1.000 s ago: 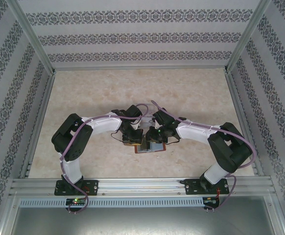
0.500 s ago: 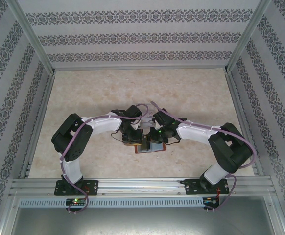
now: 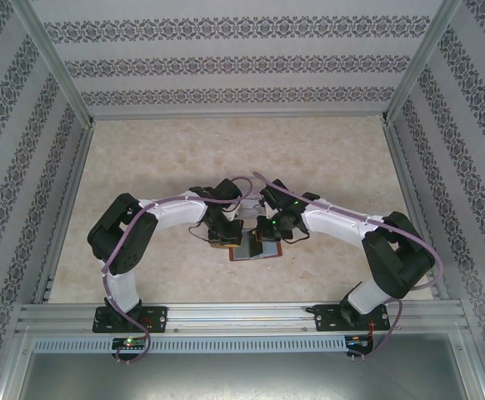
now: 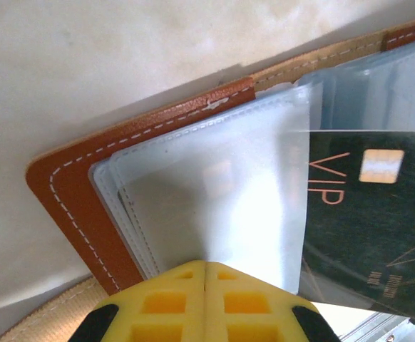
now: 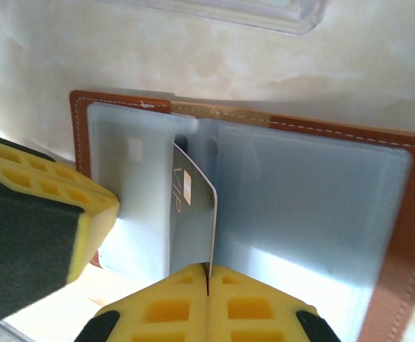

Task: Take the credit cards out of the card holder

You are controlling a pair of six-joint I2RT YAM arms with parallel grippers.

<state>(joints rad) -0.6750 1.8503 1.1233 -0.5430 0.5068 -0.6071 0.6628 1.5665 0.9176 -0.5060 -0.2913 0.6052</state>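
Observation:
The reddish-brown card holder (image 3: 256, 251) (image 5: 409, 235) (image 4: 63, 187) lies open on the table between the two arms, its bluish-grey sleeves (image 5: 300, 192) facing up. A dark credit card (image 5: 190, 214) (image 4: 361, 221) printed "VIP" stands on edge, partly out of a middle sleeve. My right gripper (image 5: 207, 269) (image 3: 265, 236) is shut on that card's near edge. My left gripper (image 4: 205, 265) (image 3: 226, 237) is shut, and its tips rest on the left sleeve page. Its yellow finger (image 5: 86, 214) shows at the holder's left side in the right wrist view.
A clear plastic tray (image 5: 250, 11) lies on the table just beyond the holder. The holder's tan strap (image 4: 314, 57) runs along its far edge. Patterned walls and aluminium rails (image 3: 226, 317) bound the marble-look tabletop (image 3: 242, 158).
My right gripper has closed onto the dark card and the right arm has shifted slightly. The left arm and the holder have stayed put.

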